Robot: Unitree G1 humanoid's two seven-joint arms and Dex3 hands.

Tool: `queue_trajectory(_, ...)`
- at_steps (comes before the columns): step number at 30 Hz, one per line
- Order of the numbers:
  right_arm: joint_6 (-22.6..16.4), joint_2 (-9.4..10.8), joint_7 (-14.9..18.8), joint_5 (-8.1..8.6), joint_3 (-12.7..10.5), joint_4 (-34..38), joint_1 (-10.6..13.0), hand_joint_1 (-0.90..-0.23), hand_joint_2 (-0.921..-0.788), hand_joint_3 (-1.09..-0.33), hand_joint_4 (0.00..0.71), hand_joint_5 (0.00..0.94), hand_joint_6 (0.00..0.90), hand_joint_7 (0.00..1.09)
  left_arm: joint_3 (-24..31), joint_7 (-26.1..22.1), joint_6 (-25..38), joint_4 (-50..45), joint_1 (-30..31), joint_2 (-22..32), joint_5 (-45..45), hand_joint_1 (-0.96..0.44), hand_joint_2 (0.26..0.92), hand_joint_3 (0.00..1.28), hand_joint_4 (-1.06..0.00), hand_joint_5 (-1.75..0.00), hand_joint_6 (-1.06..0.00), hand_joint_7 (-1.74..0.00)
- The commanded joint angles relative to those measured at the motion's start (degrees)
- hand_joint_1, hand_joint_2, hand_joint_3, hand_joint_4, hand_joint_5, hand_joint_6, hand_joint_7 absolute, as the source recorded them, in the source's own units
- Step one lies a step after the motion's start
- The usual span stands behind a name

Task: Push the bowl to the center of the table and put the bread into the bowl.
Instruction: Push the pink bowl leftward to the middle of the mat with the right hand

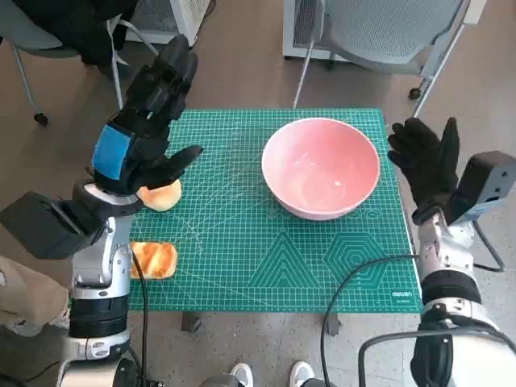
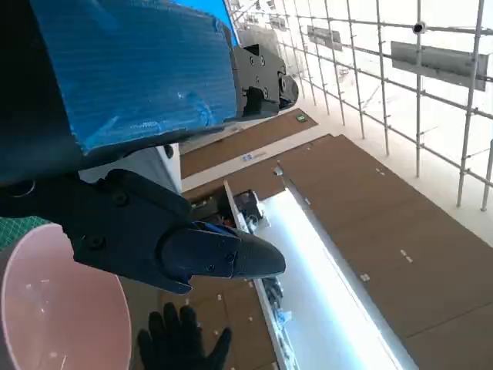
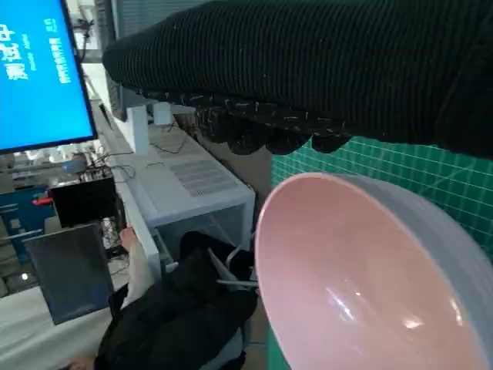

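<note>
From my seat the round golden bread roll is half hidden: my left hand, black with blue tape over its back, hangs over it with fingers spread, and I cannot tell whether any finger touches the roll. I see nothing gripped, so I read that hand as released. A second piece, a flatter toasted bread slice, lies nearer me at the left edge of the green gridded cutting mat, partly covered by my left forearm.

The shallow glossy pink bowl sits upright on the mat's far right part, right of centre, with nothing inside but light reflections. Its rim is cut off in both wrist views.

My right hand, in the black knitted glove, stands beside the bowl's right side with fingers splayed upward, holding nothing; a narrow gap seems to separate it from the rim. The right wrist view shows a person in dark clothing beyond the table, mostly cut off.
</note>
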Motion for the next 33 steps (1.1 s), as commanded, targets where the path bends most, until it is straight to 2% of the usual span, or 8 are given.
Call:
queue_trajectory(1, 1.42, 1.11, -0.62, -0.75, 0.1, 0.98, 2.14, -0.722, -0.921, -0.986, -0.001, -0.001, 0.016, 0.02, 0.21, -0.17, 0.04, -0.5, 0.6, 0.46, -0.25, -0.69, 0.921, 0.23, -0.05, 0.0, -0.18, -0.1)
queue_trajectory(10, 1.82, 2.12, -0.55, -1.3, 0.17, 1.09, 2.68, -0.714, -0.921, -0.989, -0.001, -0.001, 0.016, 0.02, 0.36, -0.42, 0.19, -0.67, 0.77, 0.6, -0.46, -0.69, 0.921, 0.23, -0.05, 0.0, -0.19, -0.09)
queue_trajectory(16, 2.26, 3.16, -0.71, -1.76, 0.14, 1.15, 2.73, -0.732, -0.921, -0.984, -0.001, -0.001, 0.015, 0.01, 0.45, -0.55, 0.36, -0.99, 0.87, 0.65, -0.57, -0.69, 0.921, 0.23, -0.05, 0.0, -0.18, -0.09)
queue_trajectory(26, 2.73, 5.04, -0.47, -1.85, 0.23, 1.07, 2.55, -0.77, -0.921, -0.906, -0.001, -0.001, 0.014, 0.01, 0.63, -0.62, 0.33, -1.1, 0.93, 0.81, -0.55, -0.69, 0.921, 0.23, -0.05, 0.0, -0.18, -0.09)
queue_trajectory(33, 2.28, 6.33, 0.54, -2.0, 0.55, 0.95, 2.58, -0.753, -0.921, -0.919, -0.001, -0.001, 0.025, 0.02, 0.59, -0.5, 0.46, -1.5, 1.08, 0.77, -0.51, -0.68, 0.921, 0.23, -0.05, 0.0, -0.18, -0.09)
